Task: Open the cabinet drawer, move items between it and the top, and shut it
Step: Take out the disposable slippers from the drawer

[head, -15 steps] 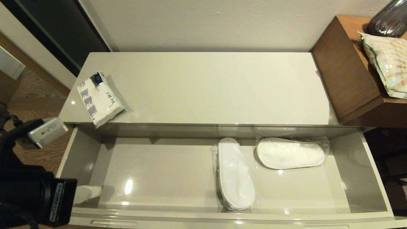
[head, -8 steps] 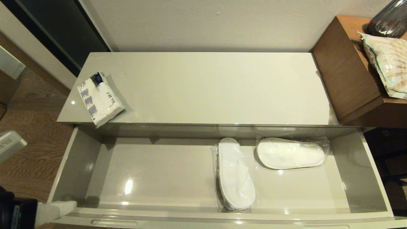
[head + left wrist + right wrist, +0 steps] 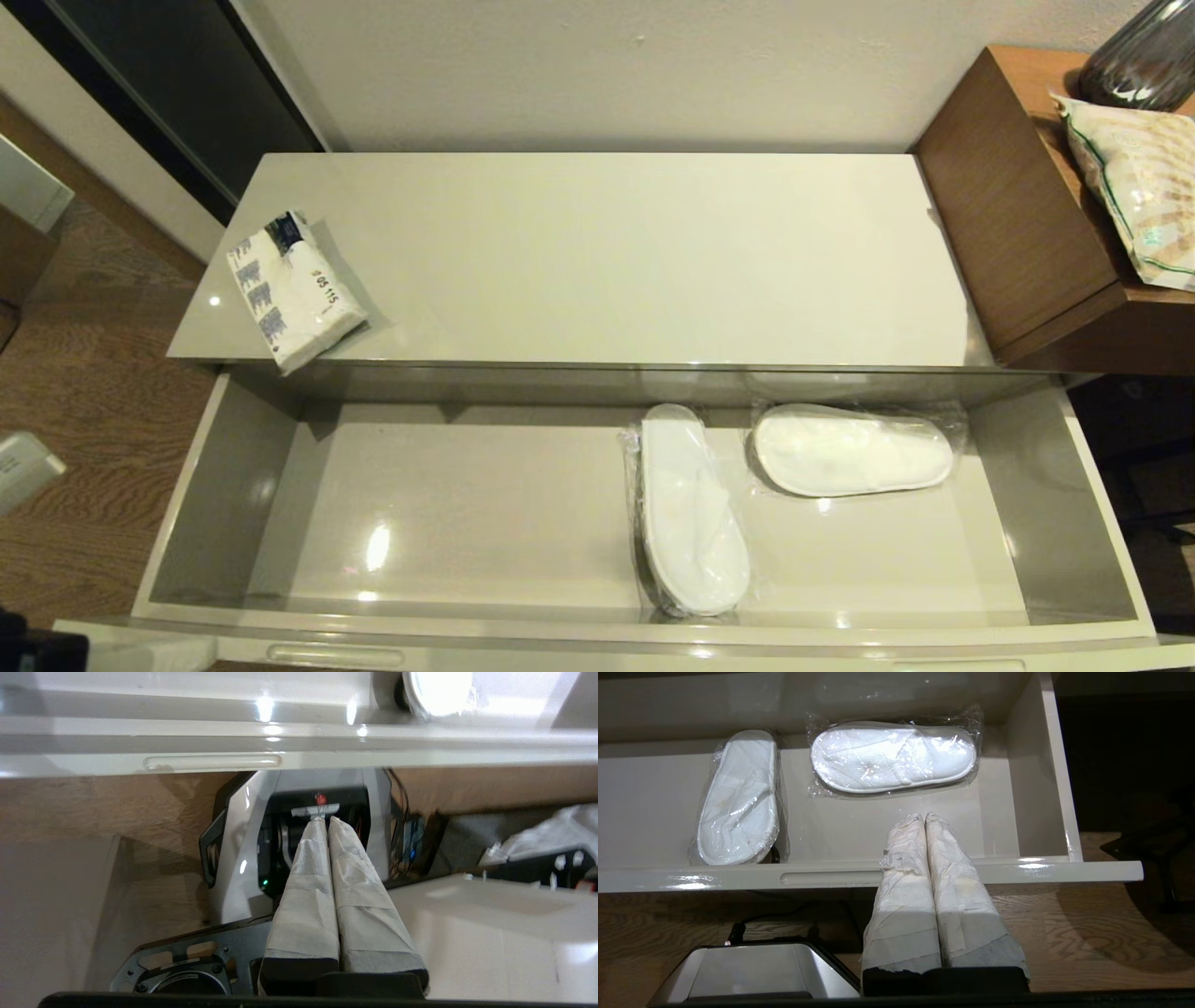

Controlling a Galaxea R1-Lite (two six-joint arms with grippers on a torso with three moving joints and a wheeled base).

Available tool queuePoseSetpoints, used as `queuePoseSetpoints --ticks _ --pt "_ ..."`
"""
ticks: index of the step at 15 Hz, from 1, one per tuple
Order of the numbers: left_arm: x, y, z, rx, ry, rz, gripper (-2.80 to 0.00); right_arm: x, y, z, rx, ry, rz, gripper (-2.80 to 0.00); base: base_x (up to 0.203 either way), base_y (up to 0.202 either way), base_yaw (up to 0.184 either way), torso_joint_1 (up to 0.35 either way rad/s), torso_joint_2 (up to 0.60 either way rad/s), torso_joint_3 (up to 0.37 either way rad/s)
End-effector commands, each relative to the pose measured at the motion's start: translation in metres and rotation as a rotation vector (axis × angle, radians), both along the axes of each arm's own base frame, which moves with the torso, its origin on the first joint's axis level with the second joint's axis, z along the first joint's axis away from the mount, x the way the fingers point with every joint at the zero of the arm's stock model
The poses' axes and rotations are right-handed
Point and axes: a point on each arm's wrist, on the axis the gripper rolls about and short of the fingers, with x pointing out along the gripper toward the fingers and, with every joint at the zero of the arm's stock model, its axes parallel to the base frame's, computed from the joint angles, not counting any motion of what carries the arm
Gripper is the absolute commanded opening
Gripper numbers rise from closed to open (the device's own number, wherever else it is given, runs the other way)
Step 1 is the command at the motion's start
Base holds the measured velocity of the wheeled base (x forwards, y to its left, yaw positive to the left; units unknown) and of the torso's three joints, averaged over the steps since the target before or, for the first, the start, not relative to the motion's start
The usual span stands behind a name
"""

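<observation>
The cabinet drawer [image 3: 467,504] stands pulled out, wide and shallow. Two white slippers in clear wrap lie in its right half, one lengthwise [image 3: 691,513] and one crosswise [image 3: 850,450]. A white tissue pack [image 3: 294,289] with blue print rests on the top [image 3: 607,252] at its front left corner. My left gripper [image 3: 325,820] is shut and empty, below the drawer's front rim [image 3: 212,761]. My right gripper [image 3: 923,817] is shut and empty, its tips still outside the front rim [image 3: 831,877], short of the crosswise slipper [image 3: 892,758]. The black ring does not show clearly.
A taller brown wooden table [image 3: 1018,215] adjoins the cabinet on the right, carrying a green-trimmed patterned bag [image 3: 1139,187] and a dark vase [image 3: 1144,56]. Wooden floor [image 3: 93,373] lies to the left. The robot's base [image 3: 243,849] sits under the drawer front.
My left arm has drawn back out of the drawer's front left corner, down and to the left, almost out of the head view. Tissue pack, slippers and drawer have stayed put.
</observation>
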Motion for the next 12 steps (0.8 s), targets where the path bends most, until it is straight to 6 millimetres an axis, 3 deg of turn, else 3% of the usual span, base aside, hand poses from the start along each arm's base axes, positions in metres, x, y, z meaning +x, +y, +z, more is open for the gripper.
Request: queuePoseSetpoints --ticks 1,4,9,12 --pt "-0.007 0.009 -0.003 -0.018 -0.009 0.094 -2.80 0.000 0.000 0.000 0.000 0.001 0.000 -2.80 0.000 0.000 0.000 0.000 0.00 0.000" --pt "-0.013 0.013 -0.008 -0.024 -0.003 0.121 -2.80 0.000 0.000 0.000 0.000 0.001 0.000 -2.80 0.000 0.000 0.000 0.000 0.00 0.000" --pt "-0.046 0.023 -0.019 -0.029 0.023 0.189 -2.80 0.000 0.000 0.000 0.000 0.002 0.000 -2.80 0.000 0.000 0.000 0.000 0.00 0.000" --pt "-0.053 0.025 -0.025 -0.028 0.025 0.192 -2.80 0.000 0.000 0.000 0.000 -0.001 0.000 -2.80 0.000 0.000 0.000 0.000 0.00 0.000"
